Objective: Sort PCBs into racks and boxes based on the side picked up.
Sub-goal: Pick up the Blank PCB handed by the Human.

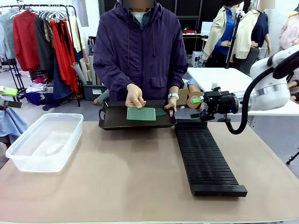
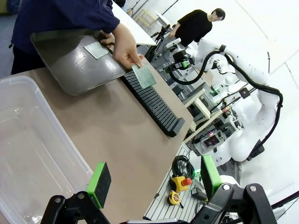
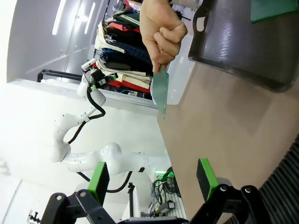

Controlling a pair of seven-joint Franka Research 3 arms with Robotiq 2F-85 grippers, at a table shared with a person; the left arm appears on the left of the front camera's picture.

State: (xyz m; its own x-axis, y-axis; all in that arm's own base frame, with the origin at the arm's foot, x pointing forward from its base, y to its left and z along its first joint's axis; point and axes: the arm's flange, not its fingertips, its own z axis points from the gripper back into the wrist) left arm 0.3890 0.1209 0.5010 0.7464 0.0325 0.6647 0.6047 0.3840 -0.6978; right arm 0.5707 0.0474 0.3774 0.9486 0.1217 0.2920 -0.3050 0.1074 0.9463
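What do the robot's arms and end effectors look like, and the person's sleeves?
The right arm is glossy white, with a black cable looping beneath. The left end effector and right end effector are black with green pads. The person wears purple sleeves and a white watch.

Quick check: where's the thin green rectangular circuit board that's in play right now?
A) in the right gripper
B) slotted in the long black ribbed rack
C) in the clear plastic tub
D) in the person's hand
D: the person's hand pinches the thin green circuit board by its edge, close to the shallow black tray.
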